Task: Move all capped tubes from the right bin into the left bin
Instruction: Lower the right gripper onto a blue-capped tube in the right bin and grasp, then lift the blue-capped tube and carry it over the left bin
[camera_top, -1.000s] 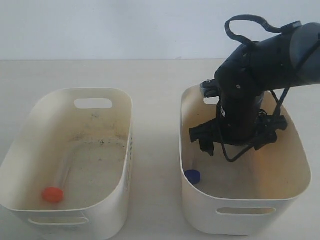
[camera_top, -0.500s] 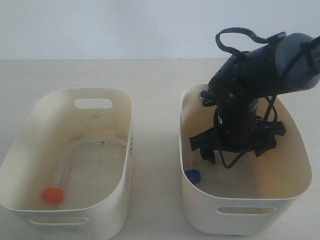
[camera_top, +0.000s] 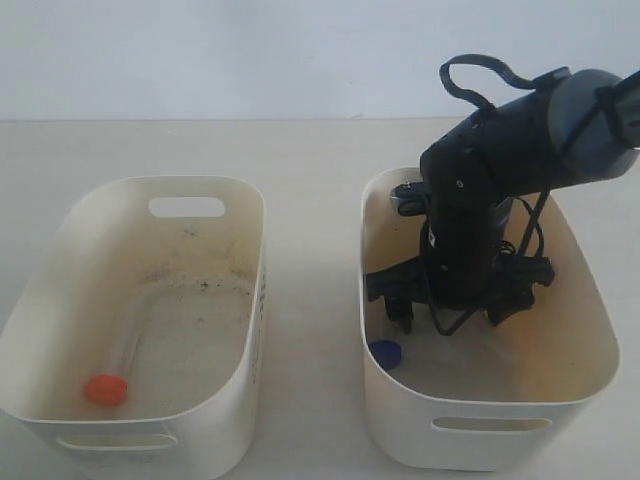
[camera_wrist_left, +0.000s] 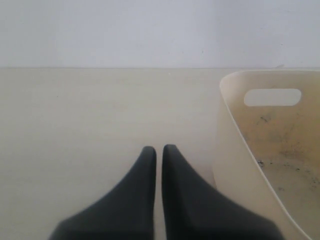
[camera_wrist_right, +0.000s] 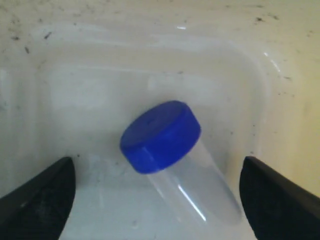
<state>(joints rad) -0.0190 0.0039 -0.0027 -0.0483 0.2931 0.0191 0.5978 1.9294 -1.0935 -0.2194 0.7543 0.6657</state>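
Two capped tubes with blue caps lie on the floor of the right bin (camera_top: 480, 440), one of them near its front left corner. My right gripper (camera_top: 450, 318) hangs inside that bin just behind that one, open. In the right wrist view the other blue-capped tube (camera_wrist_right: 167, 137) lies between the spread fingers of the right gripper (camera_wrist_right: 156, 165), untouched. A capped tube with an orange-red cap (camera_top: 105, 388) lies in the left bin (camera_top: 240, 300). My left gripper (camera_wrist_left: 159, 149) is shut and empty over the table beside the left bin (camera_wrist_left: 235, 150); the exterior view does not show it.
The two tubs stand side by side on a pale table (camera_top: 310, 170) with a strip of bare table between them. A white wall (camera_top: 200, 50) runs behind. The right arm's cables (camera_top: 480, 75) loop above the right bin.
My right gripper has sunk lower into the right bin and shifted a little left, closer to the blue-capped tubes. Its jaws stay open. Nothing else moved.
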